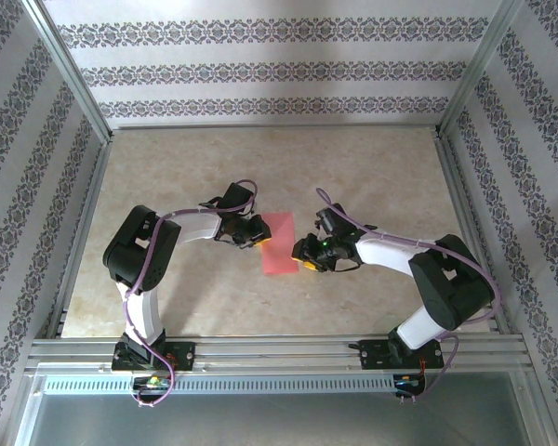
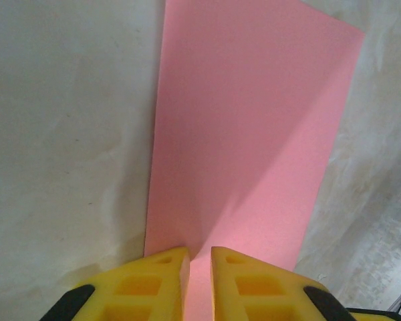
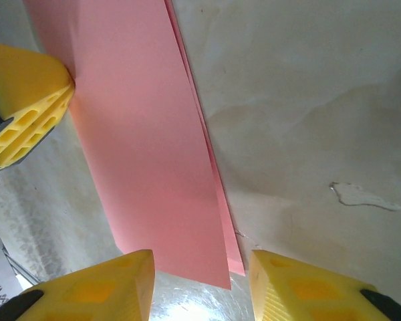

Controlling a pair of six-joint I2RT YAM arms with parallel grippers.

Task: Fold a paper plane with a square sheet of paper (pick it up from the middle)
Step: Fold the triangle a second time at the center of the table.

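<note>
The square sheet of paper [image 1: 277, 243] lies flat on the table [image 1: 381, 177] between the two arms, doubled into a long rectangle. In the right wrist view we see two layers with their edges slightly offset. We judge it near weightless, floppy, quick to crease wherever it gets pinched, and likely to skate on the smooth table, layers sliding over each other. So we'd pinch at an edge, both layers together, with a light squeeze near the middle of a long side so neither end droops. The left gripper [image 2: 199, 281] sits at the far left part of the sheet. Its jaws are almost closed, leaving just a thin slit, and the pink runs into that slit. We can't tell whether they actually clamp the paper or just rest on it. The right gripper [image 3: 200, 294] sits at the near right corner. Its jaws stand well apart and hold nothing, and the sheet's corner lies between them, touching neither as far as we can see. One risk is that a tug from one side skews the layers.
</note>
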